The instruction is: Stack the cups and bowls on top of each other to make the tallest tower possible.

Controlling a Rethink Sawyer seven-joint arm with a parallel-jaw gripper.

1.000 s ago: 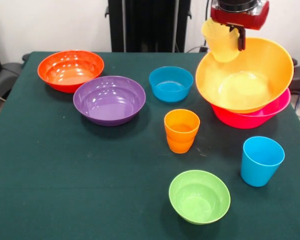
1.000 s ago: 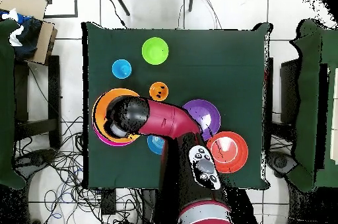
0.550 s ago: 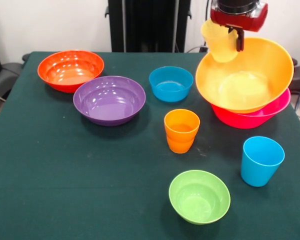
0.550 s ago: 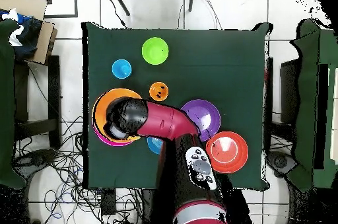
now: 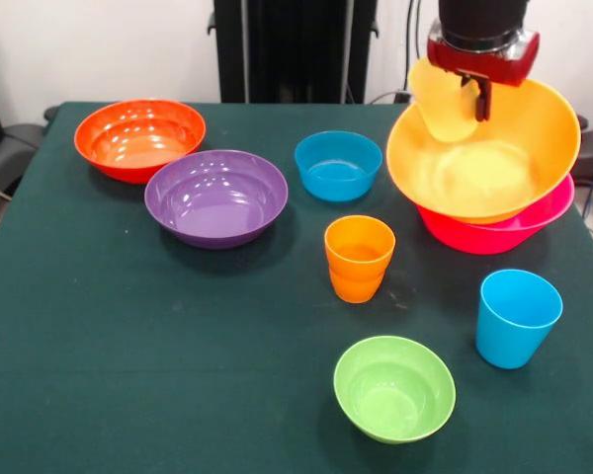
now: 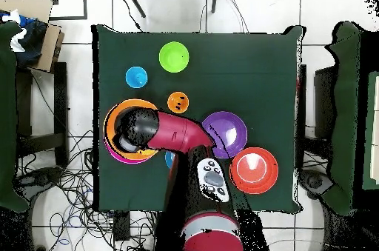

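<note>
My gripper [image 5: 466,97] is shut on the rim of a yellow cup [image 5: 443,104], which hangs tilted over the back left part of the large orange bowl [image 5: 504,178]. That bowl sits tilted on the hot pink bowl [image 5: 494,237] at the right; together they form the tower. Loose on the cloth are a blue bowl [image 5: 338,165], a purple bowl [image 5: 215,197], a red-orange bowl [image 5: 138,138], an orange cup [image 5: 359,259], a sky blue cup [image 5: 516,318] and a lime green bowl [image 5: 393,387]. In the overhead view the arm's head [image 6: 137,131] hides the cup and covers most of the orange bowl [image 6: 111,118].
The dark green table [image 5: 128,346] carries everything. In the overhead view the arm [image 6: 185,135] crosses above the blue bowl and runs beside the purple bowl [image 6: 229,131]. Chairs stand at the table's sides and a cardboard box [image 6: 33,29] sits beyond one corner.
In the front view the gripper has carried the yellow cup a little to the right and slightly lower, further over the orange bowl. The bowls and other cups have stayed put.
</note>
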